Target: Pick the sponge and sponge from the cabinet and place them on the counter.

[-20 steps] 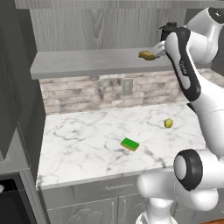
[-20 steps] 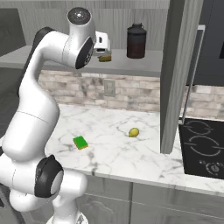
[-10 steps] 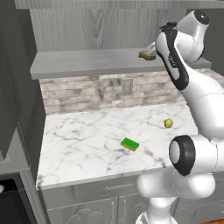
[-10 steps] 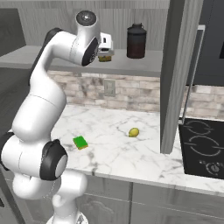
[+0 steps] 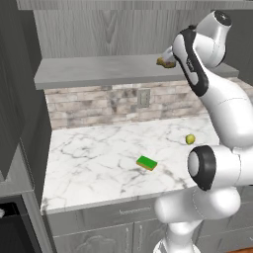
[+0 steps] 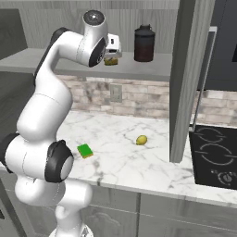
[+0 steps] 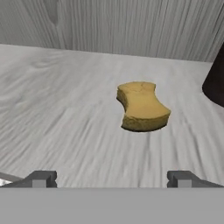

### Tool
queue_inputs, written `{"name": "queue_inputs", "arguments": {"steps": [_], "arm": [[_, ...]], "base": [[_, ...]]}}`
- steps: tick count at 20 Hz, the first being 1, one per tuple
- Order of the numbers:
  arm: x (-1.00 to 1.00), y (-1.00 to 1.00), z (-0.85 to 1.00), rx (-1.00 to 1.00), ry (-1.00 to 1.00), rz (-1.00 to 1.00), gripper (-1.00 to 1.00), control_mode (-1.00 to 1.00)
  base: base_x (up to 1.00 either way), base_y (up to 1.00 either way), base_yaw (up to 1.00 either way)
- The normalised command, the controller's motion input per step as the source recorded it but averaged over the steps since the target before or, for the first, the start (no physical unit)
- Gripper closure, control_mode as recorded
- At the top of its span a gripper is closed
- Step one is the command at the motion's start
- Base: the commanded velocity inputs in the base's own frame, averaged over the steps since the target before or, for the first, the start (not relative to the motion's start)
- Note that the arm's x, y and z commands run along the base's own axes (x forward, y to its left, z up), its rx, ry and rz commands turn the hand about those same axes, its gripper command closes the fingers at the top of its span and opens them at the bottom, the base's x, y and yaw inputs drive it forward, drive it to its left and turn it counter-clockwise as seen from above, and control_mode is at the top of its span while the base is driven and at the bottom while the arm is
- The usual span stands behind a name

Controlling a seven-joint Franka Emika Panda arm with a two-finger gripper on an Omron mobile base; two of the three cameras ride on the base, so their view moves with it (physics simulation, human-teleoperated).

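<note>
Setting: simulated kitchen; grey wood-grain cabinet (image 5: 99,29) over a stone-tile backsplash, white marble bench (image 5: 94,158) below, black stovetop (image 6: 215,155) off the bench's right end.
Shelf: pale grey cabinet shelf (image 7: 57,100), carrying the yellow-brown sponge (image 7: 142,106) toward its right end; in the right base view this sponge (image 6: 110,60) sits just left of a dark lidded canister (image 6: 144,43).
Green sponge: flat green sponge (image 5: 147,162) lies on the bench near its front edge, so I judge that half of the task complete.
Lemon: small yellow lemon (image 5: 189,139) rests on the bench toward the right end, apart from the green sponge.
Gripper: gripper (image 7: 111,178) is raised to shelf height, aimed at the yellow-brown sponge.
Jaws: spread wide, holding nothing; the sponge lies ahead of the tips, not yet between them.
Why so: wide spread likely suits the chunky block's width.
Next, as a judgement: push forward until the tips flank the sponge, keeping off the canister.
Writing: no brand, label or lettering readable anywhere.
</note>
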Motion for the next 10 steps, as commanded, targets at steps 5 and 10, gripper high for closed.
{"name": "queue_inputs", "arguments": {"steps": [5, 10], "arm": [[0.17, -0.03, -0.02, 0.00, 0.00, 0.00, -1.00, -1.00], [0.28, -0.04, -0.12, -0.02, 0.00, 0.00, -1.00, -1.00]], "base": [[0.00, 0.00, 0.00], [0.00, 0.00, 0.00]]}}
